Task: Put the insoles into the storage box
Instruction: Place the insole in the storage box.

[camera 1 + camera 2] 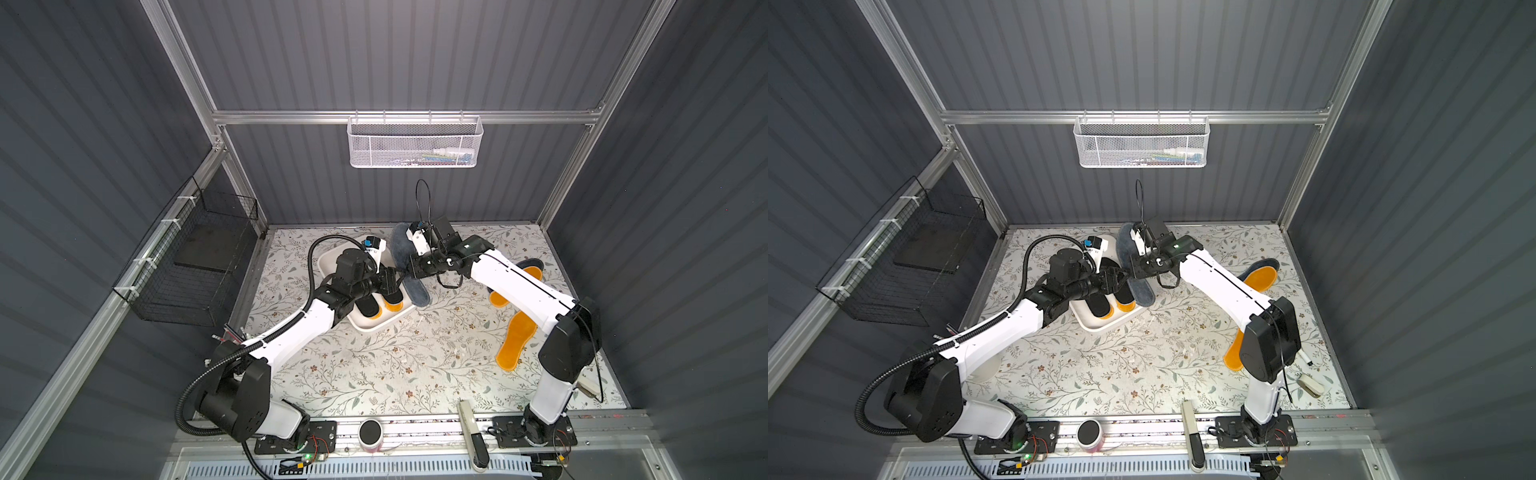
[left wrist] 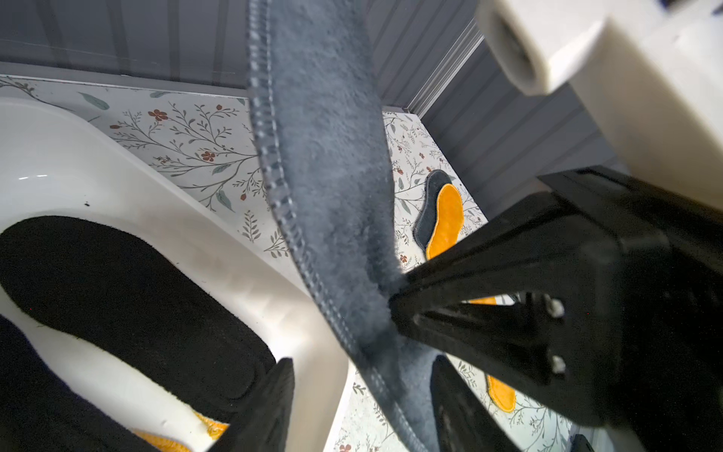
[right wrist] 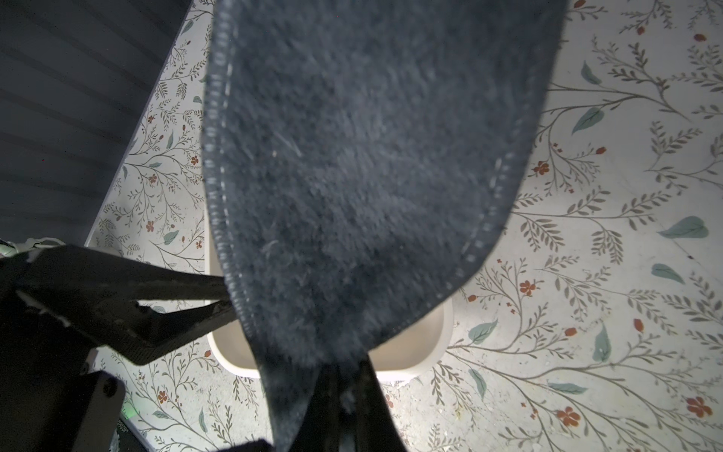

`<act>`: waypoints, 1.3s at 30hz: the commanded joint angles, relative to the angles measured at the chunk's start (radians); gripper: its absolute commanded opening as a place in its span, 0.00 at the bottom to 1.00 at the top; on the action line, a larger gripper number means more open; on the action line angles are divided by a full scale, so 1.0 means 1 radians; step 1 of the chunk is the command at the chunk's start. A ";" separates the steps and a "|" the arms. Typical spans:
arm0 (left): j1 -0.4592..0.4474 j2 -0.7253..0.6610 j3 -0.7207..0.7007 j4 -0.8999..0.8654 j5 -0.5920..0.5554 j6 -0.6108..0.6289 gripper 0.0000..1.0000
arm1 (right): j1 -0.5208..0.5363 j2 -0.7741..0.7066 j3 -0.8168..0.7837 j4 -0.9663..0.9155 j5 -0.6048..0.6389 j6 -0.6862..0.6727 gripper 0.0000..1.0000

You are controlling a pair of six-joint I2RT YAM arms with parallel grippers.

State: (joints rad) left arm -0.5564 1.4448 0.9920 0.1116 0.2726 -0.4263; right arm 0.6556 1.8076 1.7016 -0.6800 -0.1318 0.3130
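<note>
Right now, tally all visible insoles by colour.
Plain black flat insoles: 2
Orange-yellow flat foot-shaped insoles: 4, two of them mostly hidden under the black ones in the white plastic tub
Fuzzy grey-blue insoles: 2
Total: 8

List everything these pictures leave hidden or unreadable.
- Shallow white plastic storage box: left arm covers most of it in both top views; insole count unclear.
- White mesh wire basket: contents too small in both top views.
- Orange-yellow foot-shaped insole: mostly behind right arm in a top view.
- Fuzzy grey-blue insole: ends cut off in right wrist view.
</note>
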 commanded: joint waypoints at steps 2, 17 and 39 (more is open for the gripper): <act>0.005 0.018 -0.003 0.038 0.018 -0.036 0.53 | 0.010 -0.007 -0.011 0.005 -0.011 -0.004 0.10; 0.023 0.019 -0.039 0.113 -0.002 -0.105 0.30 | 0.024 -0.012 -0.009 0.007 -0.009 -0.008 0.11; 0.028 0.039 -0.036 0.135 0.014 -0.121 0.09 | 0.024 -0.005 0.004 0.013 -0.009 -0.011 0.13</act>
State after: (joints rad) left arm -0.5350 1.4681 0.9558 0.2302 0.2771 -0.5426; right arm 0.6754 1.8076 1.7016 -0.6727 -0.1345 0.3111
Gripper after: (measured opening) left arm 0.106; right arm 0.127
